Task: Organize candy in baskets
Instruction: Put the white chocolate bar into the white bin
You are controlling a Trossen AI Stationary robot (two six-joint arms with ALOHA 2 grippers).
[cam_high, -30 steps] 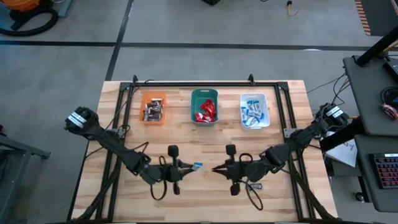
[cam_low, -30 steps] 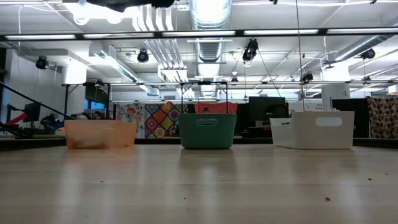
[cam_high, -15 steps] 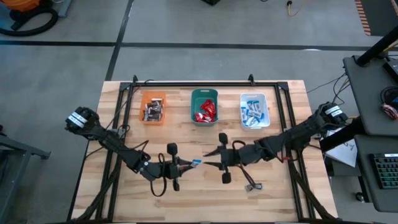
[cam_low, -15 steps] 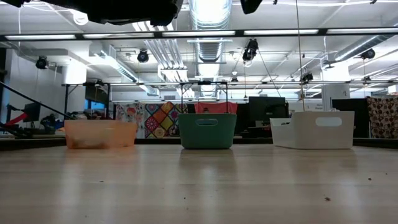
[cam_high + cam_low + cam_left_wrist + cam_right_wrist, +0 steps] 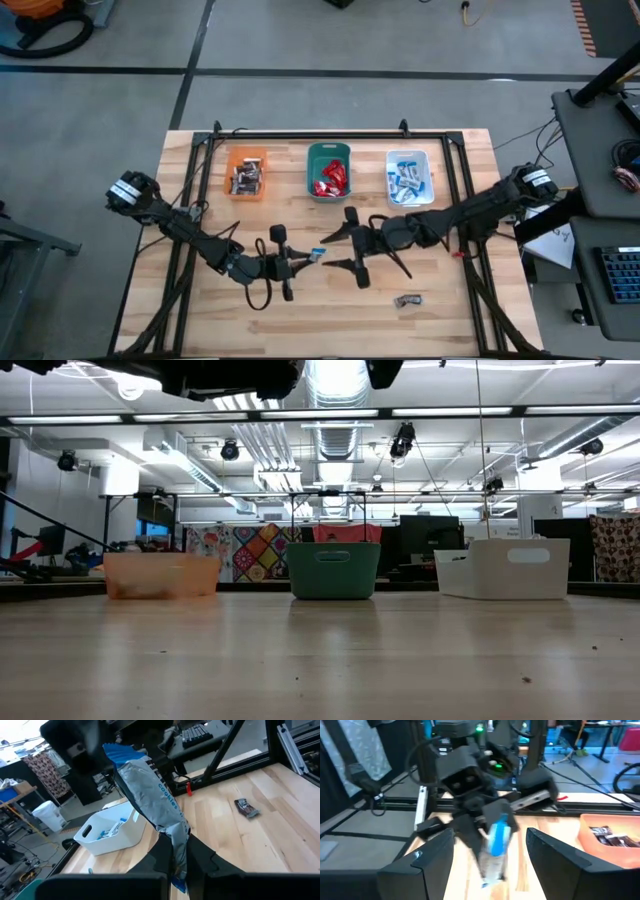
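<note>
My left gripper point(image 5: 303, 261) hovers over the table's middle, shut on a blue-and-white candy point(image 5: 318, 255) that sticks out toward the right arm. My right gripper point(image 5: 333, 251) faces it from the table's right, open. Its two fingers stand just short of the candy's free end point(image 5: 496, 837) and touch nothing. A dark silver-grey candy point(image 5: 407, 300) lies flat on the wood nearer the front. Along the far side stand the orange basket point(image 5: 246, 173), the teal basket point(image 5: 329, 171) and the whitish basket point(image 5: 409, 178), each with candy inside. My left gripper pinches one end of the blue-and-white candy point(image 5: 177, 851) between its two fingers. The fingers lie about level and point toward the table's right. The rest of the wrapper point(image 5: 148, 790) sticks out past the fingertips, lifted clear of the table.
A black metal frame point(image 5: 310, 134) runs along the table's far edge and down both sides. Bare wood lies between the baskets and the grippers. In the low view the three baskets point(image 5: 333, 569) stand in a row at the far edge.
My right gripper has moved toward the table's left and far side, up to the left gripper, and has opened wide. My left gripper has carried the blue-and-white candy a little toward the far edge, still shut on it. The dark candy has stayed on the wood.
</note>
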